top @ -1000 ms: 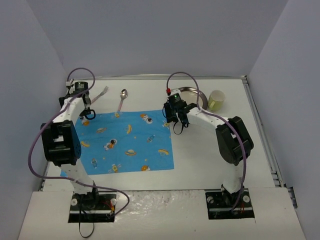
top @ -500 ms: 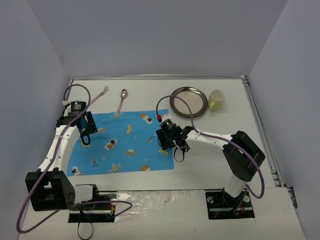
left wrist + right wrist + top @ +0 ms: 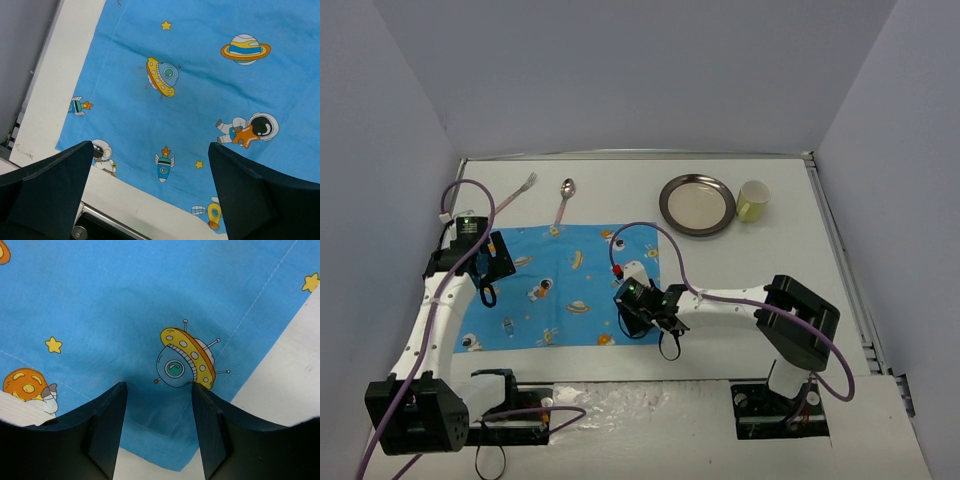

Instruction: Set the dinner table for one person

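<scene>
1. Both arms had drawn back toward the near edge since a second earlier. The right gripper (image 3: 636, 318) had come from the mat's far right corner to its near right corner. The left gripper (image 3: 487, 290) had come from the far left corner down along the left edge.
2. Right fingers (image 3: 107, 430) stood partway apart with nothing clamped. The blue space-print mat (image 3: 570, 280) lay beneath them, and its slightly puckered near right corner showed in the gap.
3. Left fingers (image 3: 50, 190) stood wide apart and empty above the mat's near left part.
4. The white bench (image 3: 740, 270) lay under everything, showing as a strip left of the left fingers and a broad area right of the right fingers.
5. Beyond the left fingers lay a fork (image 3: 520, 188) and a spoon (image 3: 565, 200), with the spoon's handle reaching the mat's far edge.
6. Far beyond the right fingers sat a metal plate (image 3: 697, 204), with a pale cup (image 3: 753, 201) just to its right.
</scene>
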Robot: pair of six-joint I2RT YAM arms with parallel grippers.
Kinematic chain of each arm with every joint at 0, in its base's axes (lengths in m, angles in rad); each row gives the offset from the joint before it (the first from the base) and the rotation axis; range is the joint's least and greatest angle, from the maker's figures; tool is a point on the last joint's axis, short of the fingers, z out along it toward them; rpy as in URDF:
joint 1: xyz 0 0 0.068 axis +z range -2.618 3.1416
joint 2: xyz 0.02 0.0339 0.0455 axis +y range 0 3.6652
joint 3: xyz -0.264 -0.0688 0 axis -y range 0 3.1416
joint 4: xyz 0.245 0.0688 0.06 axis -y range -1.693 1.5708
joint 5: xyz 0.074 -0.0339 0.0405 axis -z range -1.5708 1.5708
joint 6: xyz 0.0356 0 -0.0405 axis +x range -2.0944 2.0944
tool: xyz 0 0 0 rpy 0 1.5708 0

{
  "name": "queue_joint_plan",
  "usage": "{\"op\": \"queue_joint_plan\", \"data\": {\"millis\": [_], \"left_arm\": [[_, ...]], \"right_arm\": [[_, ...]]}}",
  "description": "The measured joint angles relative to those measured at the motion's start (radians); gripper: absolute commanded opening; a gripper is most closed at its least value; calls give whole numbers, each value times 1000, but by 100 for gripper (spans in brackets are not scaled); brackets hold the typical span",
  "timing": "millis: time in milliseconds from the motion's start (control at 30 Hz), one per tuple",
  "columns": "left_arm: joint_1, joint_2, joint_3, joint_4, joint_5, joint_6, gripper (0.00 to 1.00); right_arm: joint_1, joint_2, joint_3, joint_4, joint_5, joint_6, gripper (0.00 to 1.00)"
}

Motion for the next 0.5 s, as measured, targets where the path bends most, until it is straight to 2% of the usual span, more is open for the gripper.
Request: {"op": "queue_joint_plan", "data": {"millis": [333, 500], "left_arm": [[3, 54, -15, 1, -8, -2, 97], [55, 134, -15, 4, -4, -23, 97]], "right_arm": [[67, 11, 15, -7, 1, 29, 51], [70, -16, 15, -66, -31, 36, 51]]}}
